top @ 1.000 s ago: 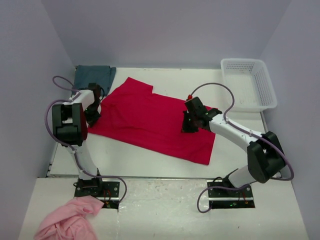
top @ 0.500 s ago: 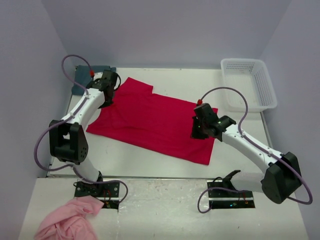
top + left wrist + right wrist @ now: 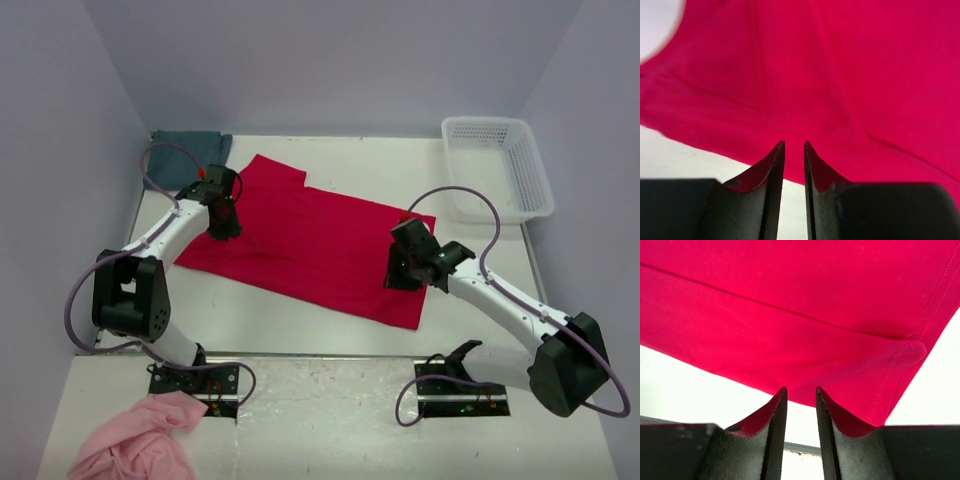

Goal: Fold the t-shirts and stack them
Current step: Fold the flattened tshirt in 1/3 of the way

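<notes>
The red t-shirt point(image 3: 300, 240) lies spread flat across the middle of the table, with one fold line along its right part point(image 3: 790, 300). The teal t-shirt point(image 3: 190, 148) lies folded at the back left corner, apart from both arms. My left gripper point(image 3: 222, 215) hangs over the red shirt's left part. Its jaws point(image 3: 794, 144) stand slightly open, with only red cloth point(image 3: 840, 75) and bare table showing through the gap. My right gripper point(image 3: 405, 268) is over the red shirt's right hem, slightly open point(image 3: 801, 389) and holding nothing.
A white mesh basket point(image 3: 497, 165) stands at the back right corner. A pink cloth point(image 3: 135, 440) lies crumpled on the near ledge by the left arm's base. Pale walls close in the table on the left, back and right.
Both grippers were shut and now stand slightly open. The left gripper swung toward the back, then came back down over the shirt's left part. The right gripper shifted nearer along the right hem.
</notes>
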Tool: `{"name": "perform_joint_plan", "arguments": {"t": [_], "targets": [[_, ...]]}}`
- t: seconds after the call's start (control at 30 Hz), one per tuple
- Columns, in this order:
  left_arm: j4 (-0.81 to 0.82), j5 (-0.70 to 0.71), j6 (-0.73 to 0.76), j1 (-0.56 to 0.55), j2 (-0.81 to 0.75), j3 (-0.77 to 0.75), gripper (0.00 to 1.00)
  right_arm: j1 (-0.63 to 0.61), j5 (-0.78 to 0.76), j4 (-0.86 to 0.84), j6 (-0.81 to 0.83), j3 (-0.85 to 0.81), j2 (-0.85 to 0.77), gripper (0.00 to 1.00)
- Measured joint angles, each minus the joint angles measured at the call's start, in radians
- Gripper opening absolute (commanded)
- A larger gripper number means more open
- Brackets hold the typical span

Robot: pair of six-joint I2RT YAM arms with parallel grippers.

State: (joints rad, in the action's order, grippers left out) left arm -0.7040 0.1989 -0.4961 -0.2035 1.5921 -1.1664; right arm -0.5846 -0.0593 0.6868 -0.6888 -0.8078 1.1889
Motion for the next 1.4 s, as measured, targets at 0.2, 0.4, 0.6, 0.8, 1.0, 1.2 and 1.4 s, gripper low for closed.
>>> {"name": "perform_joint_plan", "arguments": {"t": [0.2, 0.4, 0.6, 0.8, 1.0, 1.2, 1.4], "targets": [[0.032, -0.127, -0.01, 0.0, -0.002, 0.118, 0.25, 0.0, -0.003, 0.002, 0.021, -0.031, 0.001, 0.49], [0.036, -0.14, -0.015, 0.006, -0.003, 0.139, 0.26, 0.0, -0.002, -0.003, 0.036, -0.064, 0.001, 0.49], [0.043, -0.132, 0.001, 0.052, 0.003, 0.137, 0.42, 0.0, 0.001, -0.007, 0.039, -0.064, -0.001, 0.49], [0.058, -0.129, 0.017, 0.095, 0.058, 0.132, 0.42, 0.0, 0.0, -0.007, 0.042, -0.063, -0.024, 0.49], [0.07, -0.136, 0.024, 0.106, 0.098, 0.126, 0.33, 0.0, 0.001, -0.009, 0.043, -0.063, -0.026, 0.49], [0.087, -0.148, 0.036, 0.114, 0.128, 0.108, 0.21, 0.0, 0.006, -0.024, 0.042, -0.063, -0.023, 0.49], [0.09, -0.161, 0.037, 0.117, 0.148, 0.093, 0.14, 0.0, 0.025, -0.037, 0.042, -0.061, -0.012, 0.49]]}}
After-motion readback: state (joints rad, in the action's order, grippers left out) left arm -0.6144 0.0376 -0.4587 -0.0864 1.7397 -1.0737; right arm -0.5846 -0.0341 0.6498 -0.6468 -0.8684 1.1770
